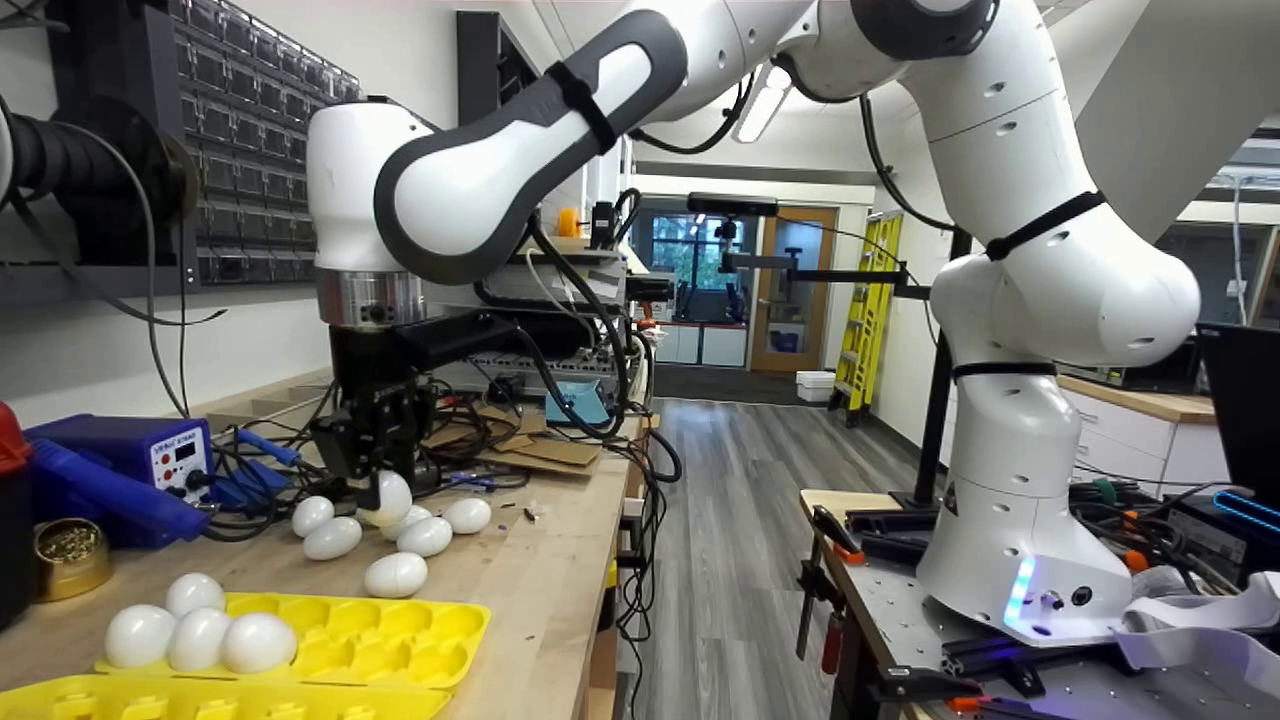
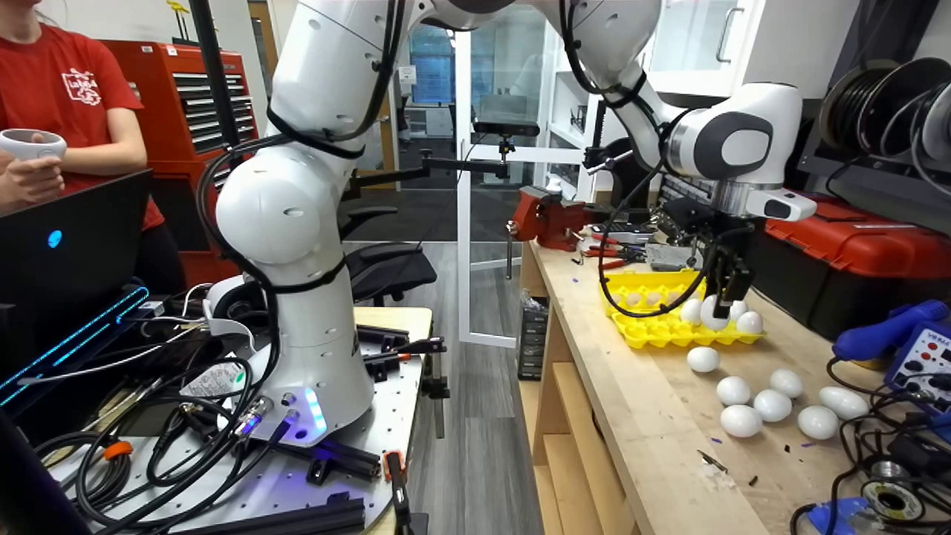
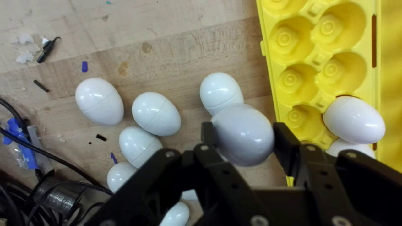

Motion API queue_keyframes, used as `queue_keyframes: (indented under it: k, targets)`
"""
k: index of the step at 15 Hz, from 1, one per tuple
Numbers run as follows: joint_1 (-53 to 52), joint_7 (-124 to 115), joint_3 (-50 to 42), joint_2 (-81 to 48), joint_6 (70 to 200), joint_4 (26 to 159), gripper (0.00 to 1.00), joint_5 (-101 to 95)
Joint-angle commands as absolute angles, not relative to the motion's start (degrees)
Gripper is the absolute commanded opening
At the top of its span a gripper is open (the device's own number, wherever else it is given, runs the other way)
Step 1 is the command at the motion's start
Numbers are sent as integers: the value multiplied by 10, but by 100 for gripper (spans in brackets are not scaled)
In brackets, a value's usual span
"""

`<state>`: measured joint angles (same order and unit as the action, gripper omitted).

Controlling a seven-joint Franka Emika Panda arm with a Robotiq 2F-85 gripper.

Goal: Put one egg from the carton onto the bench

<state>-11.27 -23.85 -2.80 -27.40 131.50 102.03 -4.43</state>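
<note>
In the wrist view, the gripper is clamping its jaws on a white egg from opposite sides, probably to stop its smooth shell slipping. In an exterior view, that egg is hanging aloft over the bench near loose eggs, likely to avoid knocking them. In an exterior view, the carton is lying open, cradling other eggs, presumably against rolling.

Wall-side edge: blue unit with knobs and display, gold-coloured tin near it; in an exterior view, red-lidded toolbox farther along. Far aisle-side corner: red vise, red-handled pliers near it. Cardboard pieces near aisle-side edge. Wrist view: wire spool beside black cables; purple scraps apart.
</note>
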Motion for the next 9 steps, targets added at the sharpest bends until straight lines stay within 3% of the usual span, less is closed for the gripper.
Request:
queue_keyframes:
  k: [1, 9]
  targets:
    - [-105, -252, -33, -322, 1321, 995, 24, -50]
    - [-101, -249, -49, -379, 1307, 956, 24, -47]
